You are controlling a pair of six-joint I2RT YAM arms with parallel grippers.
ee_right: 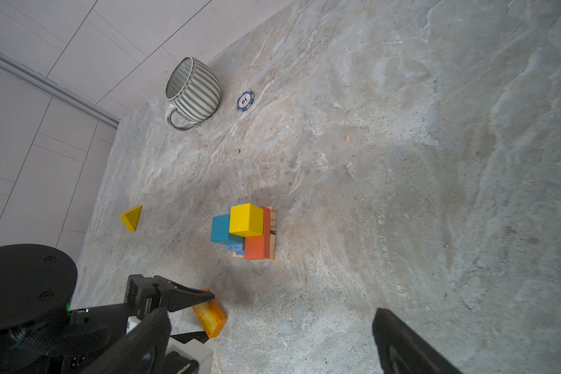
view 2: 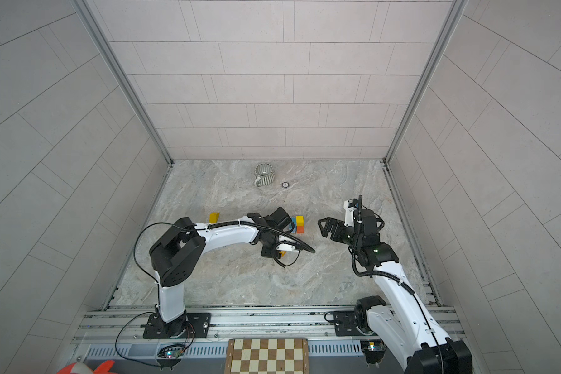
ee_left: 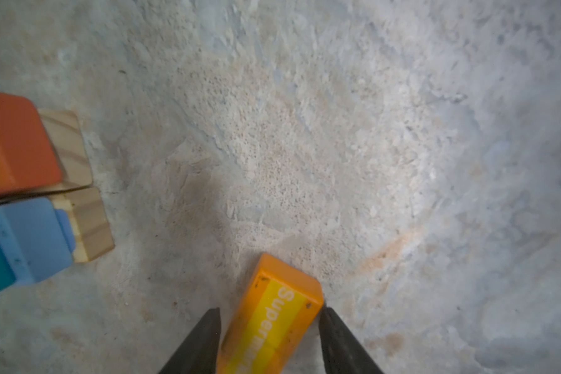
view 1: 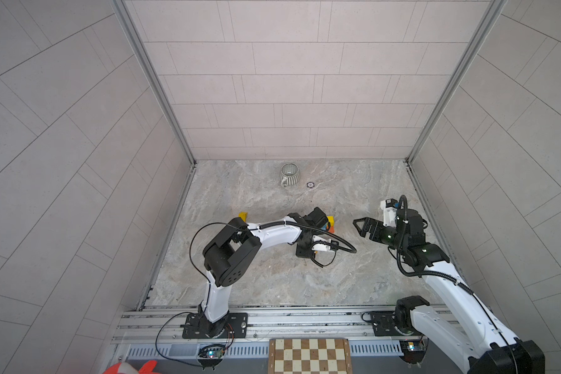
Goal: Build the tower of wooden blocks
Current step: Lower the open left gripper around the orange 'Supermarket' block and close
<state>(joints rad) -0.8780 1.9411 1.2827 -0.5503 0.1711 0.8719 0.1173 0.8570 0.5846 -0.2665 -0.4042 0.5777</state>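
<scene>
Wood block tower [ee_right: 245, 231] upright, orange block [ee_left: 272, 323] lengthwise inside spread left end effector [ee_left: 271, 310]

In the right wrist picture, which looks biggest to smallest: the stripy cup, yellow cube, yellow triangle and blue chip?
1. stripy cup
2. yellow cube
3. yellow triangle and blue chip look about alike, so I will not rank those two.

The wood block tower [ee_right: 245, 223] looks matt-painted; the tabletop [ee_right: 402, 194], rough mottled stone.
</scene>
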